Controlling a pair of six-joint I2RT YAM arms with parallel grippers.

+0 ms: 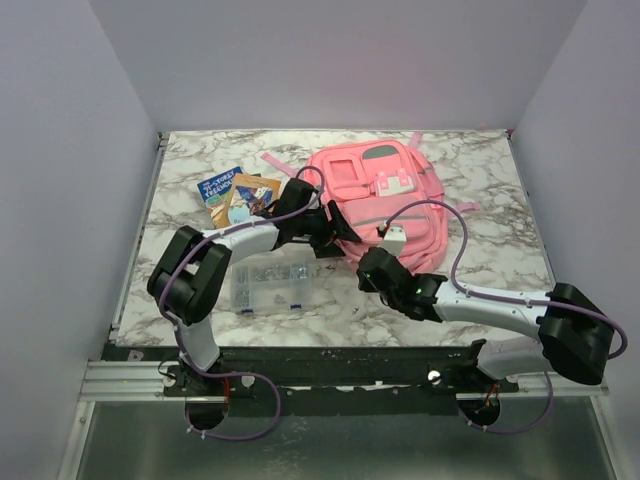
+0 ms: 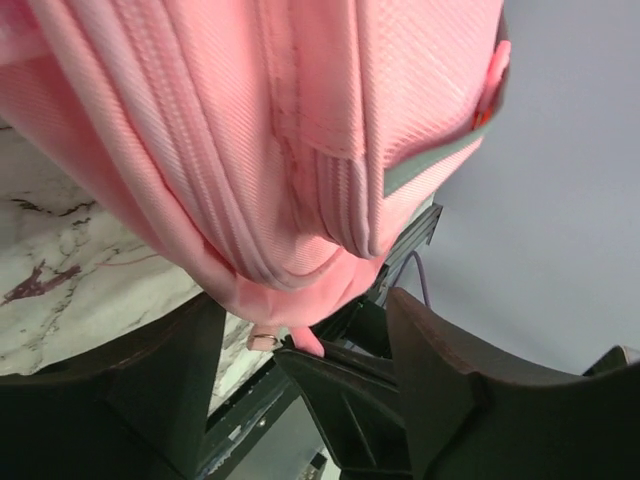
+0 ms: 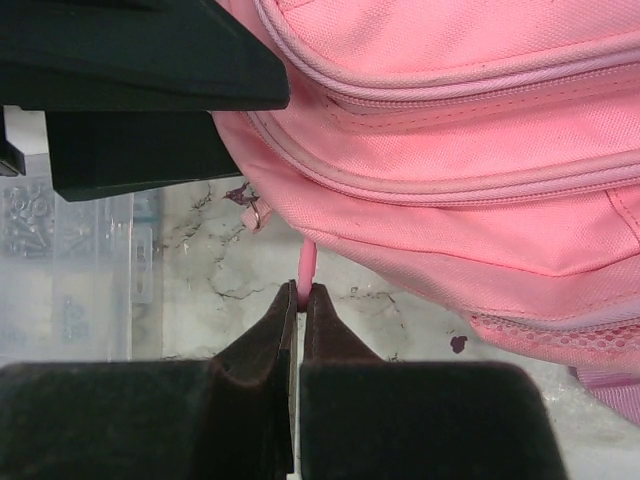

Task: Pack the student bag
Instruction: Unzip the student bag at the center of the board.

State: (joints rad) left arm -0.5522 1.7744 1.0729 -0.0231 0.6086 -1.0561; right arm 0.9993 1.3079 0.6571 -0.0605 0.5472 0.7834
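The right gripper [image 3: 300, 297] is clenched on a thin pink pull tab [image 3: 305, 262] at the near corner of the student bag [image 1: 345, 190], which lies beyond it on the table [image 1: 500, 190]. The left gripper [image 2: 300, 320], jaws apart, straddles that corner from the left.

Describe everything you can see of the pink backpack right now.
The student bag is a large pink woven-fabric backpack with grey strips, zipped front pockets, a white-pink clasp and pink straps. It lies front up on the marble table, to the right of the books. The right claw is shut on a thin pink zipper pull at its near edge. The open left claw flanks that same corner, not closed on it.
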